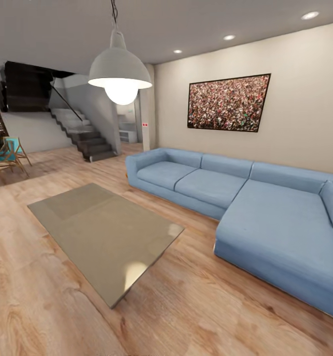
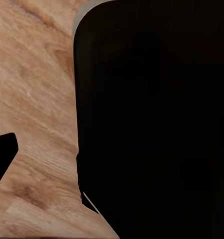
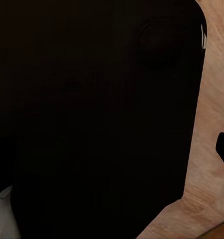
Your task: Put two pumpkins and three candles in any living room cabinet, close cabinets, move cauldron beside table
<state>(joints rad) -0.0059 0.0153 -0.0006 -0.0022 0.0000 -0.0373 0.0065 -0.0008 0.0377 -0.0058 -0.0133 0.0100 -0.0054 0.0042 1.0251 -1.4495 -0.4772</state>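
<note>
The low rectangular table with its glossy grey-olive top (image 1: 104, 237) stands near a long blue corner sofa (image 1: 245, 198) on the pale wood-plank floor (image 1: 196, 306), and I cannot tell how either gripper's fingers are set.

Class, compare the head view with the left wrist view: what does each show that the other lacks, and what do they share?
Head view alone: the low glossy table, a blue corner sofa, a hanging lamp, a framed picture and stairs. Left wrist view alone: a large black shape close to the camera. Both share the wooden floor.
</note>
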